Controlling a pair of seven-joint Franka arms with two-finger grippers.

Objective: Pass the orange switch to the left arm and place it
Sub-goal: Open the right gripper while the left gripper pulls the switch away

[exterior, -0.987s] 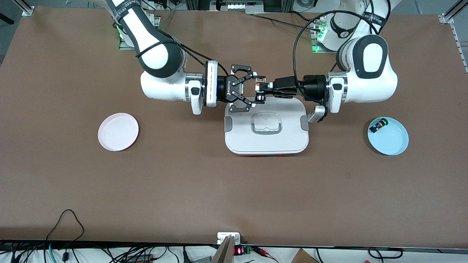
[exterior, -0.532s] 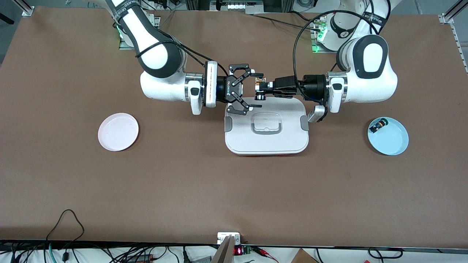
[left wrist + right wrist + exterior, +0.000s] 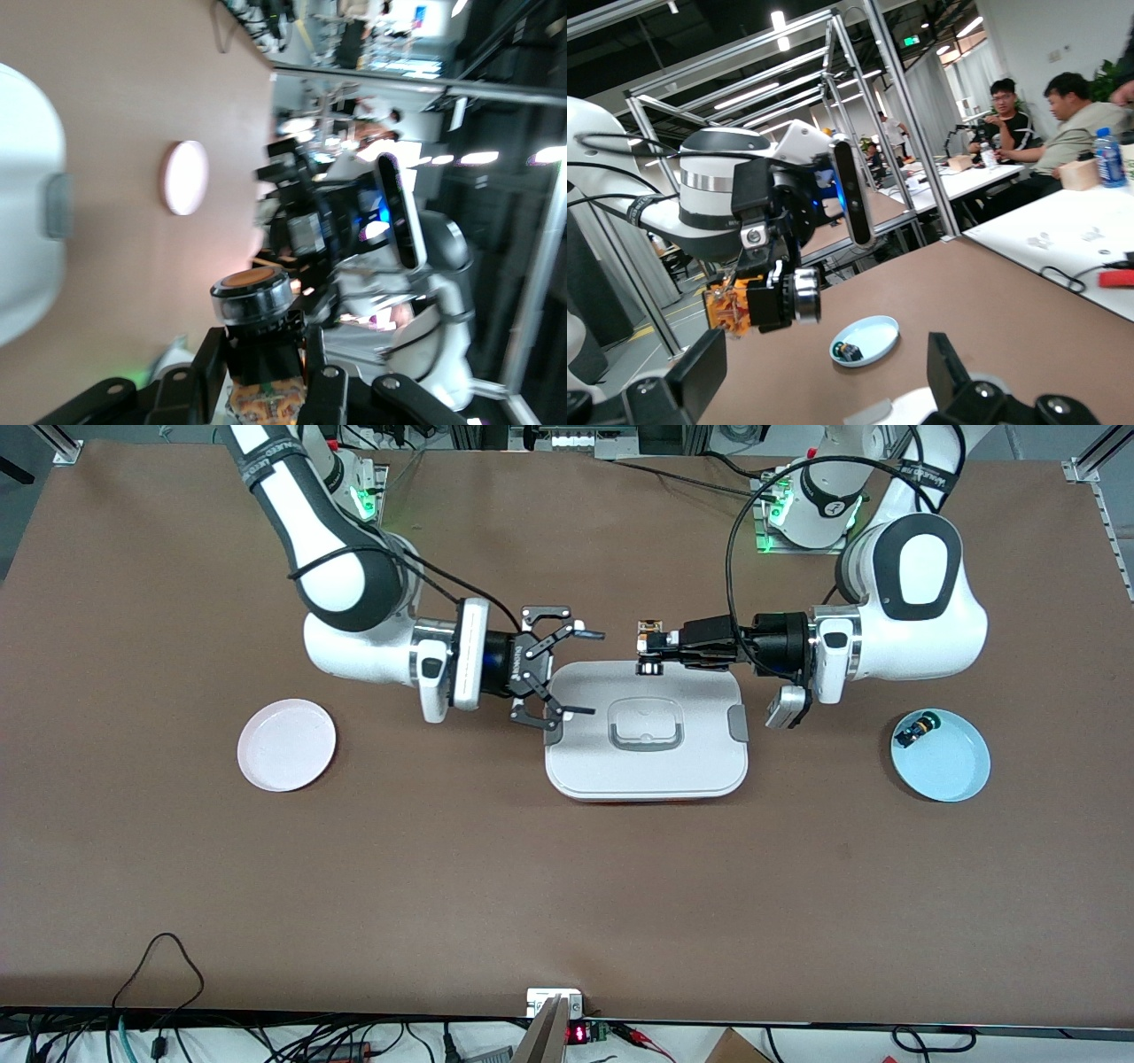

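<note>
- My left gripper (image 3: 645,652) clamped the orange switch (image 3: 650,646) over the box (image 3: 647,766); its cap faced sideways, plainly visible.
- My right gripper (image 3: 580,673) hung spread wide, empty.

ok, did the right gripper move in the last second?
Yes. The right gripper, open, has backed off toward the right arm's end, now over the edge of the box.

On the brown counter (image 3: 567,886) I see a pink plate (image 3: 286,745) toward the right arm's end and a light blue plate (image 3: 941,755) toward the left arm's end, the latter carrying a small black switch with a green-yellow top (image 3: 913,731) near its rim.
</note>
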